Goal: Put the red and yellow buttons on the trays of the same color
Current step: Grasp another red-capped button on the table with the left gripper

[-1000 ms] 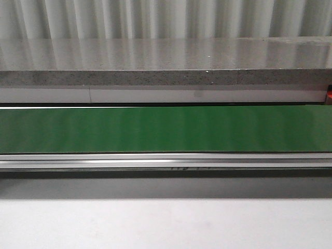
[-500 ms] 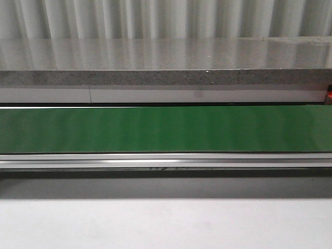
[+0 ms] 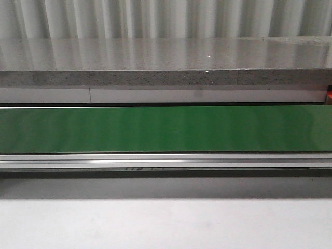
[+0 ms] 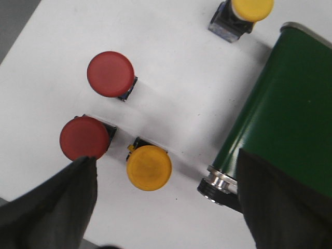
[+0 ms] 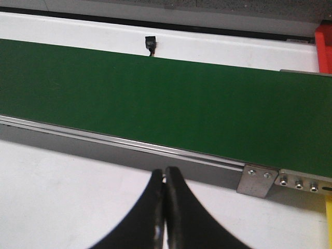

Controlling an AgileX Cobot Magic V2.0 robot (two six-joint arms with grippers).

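My front camera looks level and forward across the white table (image 3: 166,223) at the green belt (image 3: 166,129), fairly close. My left wrist camera looks straight down on the table beside the belt's roller end (image 4: 215,184). My right wrist camera tilts forward over the belt (image 5: 166,98). All three share the belt.

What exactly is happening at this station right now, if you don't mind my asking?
Nothing is being held yet. The left gripper hangs open above four buttons on the white table: two red buttons and two yellow buttons, beside the end of the green conveyor belt. The right gripper is shut and empty, near the belt's other end. The belt itself carries nothing in the front view, and no button has reached a tray.
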